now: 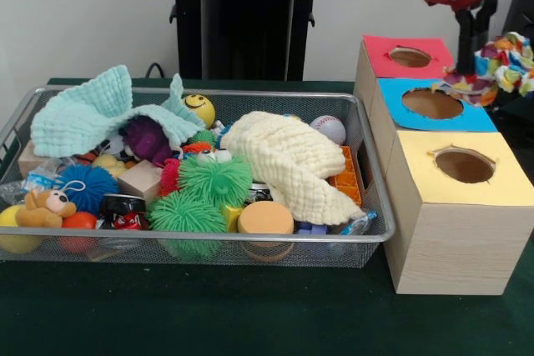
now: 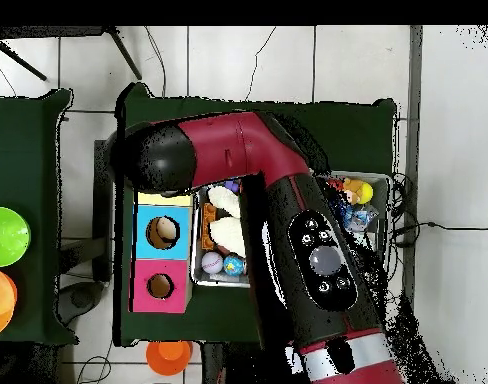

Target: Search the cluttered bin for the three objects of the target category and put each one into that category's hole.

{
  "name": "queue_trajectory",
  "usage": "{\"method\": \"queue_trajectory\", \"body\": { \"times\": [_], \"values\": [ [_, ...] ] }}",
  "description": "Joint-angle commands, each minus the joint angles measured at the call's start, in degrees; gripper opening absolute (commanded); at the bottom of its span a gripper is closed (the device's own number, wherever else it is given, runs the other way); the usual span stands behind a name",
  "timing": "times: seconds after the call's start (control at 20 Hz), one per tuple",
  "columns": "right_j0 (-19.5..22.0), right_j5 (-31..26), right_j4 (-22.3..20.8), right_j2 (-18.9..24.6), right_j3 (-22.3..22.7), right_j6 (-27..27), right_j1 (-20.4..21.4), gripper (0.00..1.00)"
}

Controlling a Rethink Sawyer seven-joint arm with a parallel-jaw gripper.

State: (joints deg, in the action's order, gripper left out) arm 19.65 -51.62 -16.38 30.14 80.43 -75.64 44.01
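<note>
My gripper (image 1: 470, 66) hangs at the far right of the front view, shut on a fabric bundle (image 1: 501, 64) of white cloth with red, blue, yellow and green patches. The bundle hangs in front of and right of the blue-surround hole (image 1: 432, 103), above the boxes. The yellow-surround hole (image 1: 464, 166) is in the nearest, largest wood-grain box. The silver wire-mesh bin (image 1: 375, 238) stands to the left of the boxes, full of toys. I see no other printed bundle in it. In the overhead view my arm (image 2: 288, 200) hides the gripper, the yellow box and much of the bin (image 2: 196, 268).
In the bin lie a mint cloth (image 1: 83, 114), a cream cloth (image 1: 288, 160), green spiky balls (image 1: 215, 179), a blue spiky ball (image 1: 88, 185), a smiley ball (image 1: 198, 108), a baseball (image 1: 330, 128) and a teddy bear (image 1: 42, 206). A red-surround hole (image 1: 410, 57) is farthest back.
</note>
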Motion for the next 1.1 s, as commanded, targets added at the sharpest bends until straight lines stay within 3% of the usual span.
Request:
{"method": "queue_trajectory", "body": {
  "times": [0.05,0.4,1.1],
  "values": [
    [1.9,6.4,2.1,-3.8,5.4,-13.5,-4.0,0.0],
    [3.5,13.4,2.6,-3.5,7.6,-10.5,-6.0,0.0],
    [5.8,13.7,5.5,-0.3,10.7,-8.3,-9.1,0.0]
  ]
}}
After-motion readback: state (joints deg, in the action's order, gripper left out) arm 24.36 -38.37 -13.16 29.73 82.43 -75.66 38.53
